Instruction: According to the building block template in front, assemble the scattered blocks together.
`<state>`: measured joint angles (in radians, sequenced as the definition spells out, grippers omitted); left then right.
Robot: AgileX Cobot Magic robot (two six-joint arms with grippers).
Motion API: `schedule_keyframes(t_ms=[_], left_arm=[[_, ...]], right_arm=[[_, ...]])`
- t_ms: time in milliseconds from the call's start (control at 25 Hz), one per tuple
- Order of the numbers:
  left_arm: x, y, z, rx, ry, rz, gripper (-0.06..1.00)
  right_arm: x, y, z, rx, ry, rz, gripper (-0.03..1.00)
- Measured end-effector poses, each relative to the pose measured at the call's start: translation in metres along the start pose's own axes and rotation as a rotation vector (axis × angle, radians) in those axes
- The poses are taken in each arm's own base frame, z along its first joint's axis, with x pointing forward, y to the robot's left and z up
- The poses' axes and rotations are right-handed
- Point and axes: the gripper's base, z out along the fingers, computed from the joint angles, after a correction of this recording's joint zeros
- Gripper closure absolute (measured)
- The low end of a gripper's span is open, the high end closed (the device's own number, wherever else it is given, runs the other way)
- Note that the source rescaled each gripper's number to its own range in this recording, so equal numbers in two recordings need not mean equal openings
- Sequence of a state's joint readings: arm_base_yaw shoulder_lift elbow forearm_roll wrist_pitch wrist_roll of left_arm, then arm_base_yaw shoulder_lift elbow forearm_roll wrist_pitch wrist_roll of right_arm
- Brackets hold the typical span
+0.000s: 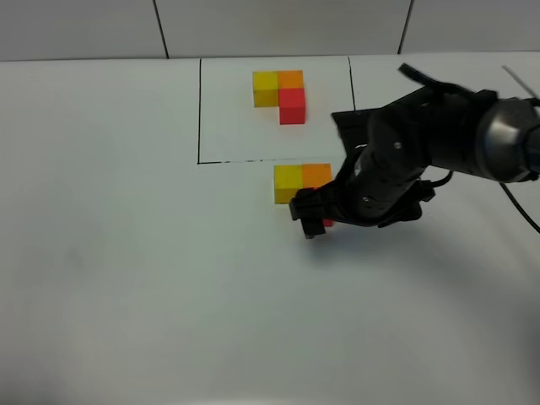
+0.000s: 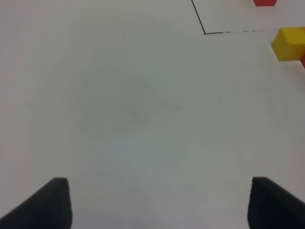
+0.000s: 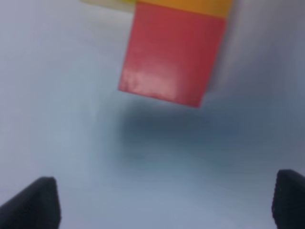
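right gripper (image 1: 314, 221) open above the red cube (image 3: 172, 52), which touches the orange cube (image 1: 317, 175). left gripper (image 2: 159, 202) open over bare table (image 2: 133, 109).

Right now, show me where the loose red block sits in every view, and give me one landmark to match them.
Exterior high: the loose red block is mostly hidden under the right gripper, just below the loose orange block.
Left wrist: only a red sliver at the frame edge beside the loose yellow block.
Right wrist: large and blurred, against the orange block.
Shared landmark: the loose yellow block.
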<state>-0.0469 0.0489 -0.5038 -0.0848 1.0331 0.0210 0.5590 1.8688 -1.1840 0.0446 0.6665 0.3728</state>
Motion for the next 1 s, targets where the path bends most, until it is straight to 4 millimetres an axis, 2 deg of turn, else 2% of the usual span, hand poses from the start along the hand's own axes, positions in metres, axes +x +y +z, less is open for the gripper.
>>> schedule_keyframes(t_ms=[120, 320, 440, 560, 760, 1000], left_arm=[[0.000, 0.000, 0.000, 0.000, 0.000, 0.000, 0.25], [0.000, 0.000, 0.000, 0.000, 0.000, 0.000, 0.25], [0.000, 0.000, 0.000, 0.000, 0.000, 0.000, 0.25], [0.000, 0.000, 0.000, 0.000, 0.000, 0.000, 0.25], [0.000, 0.000, 0.000, 0.000, 0.000, 0.000, 0.25], [0.000, 0.000, 0.000, 0.000, 0.000, 0.000, 0.25]], right_arm=[[-0.002, -0.031, -0.010, 0.018, -0.024, 0.020, 0.08], [-0.019, -0.084, -0.037, 0.049, -0.131, 0.057, 0.08], [-0.029, -0.119, -0.060, 0.078, -0.236, 0.096, 0.08], [-0.033, -0.142, -0.088, 0.109, -0.347, 0.102, 0.08], [-0.027, -0.154, -0.134, 0.153, -0.472, 0.089, 0.08], [-0.002, -0.155, -0.178, 0.185, -0.495, 0.075, 0.08]])
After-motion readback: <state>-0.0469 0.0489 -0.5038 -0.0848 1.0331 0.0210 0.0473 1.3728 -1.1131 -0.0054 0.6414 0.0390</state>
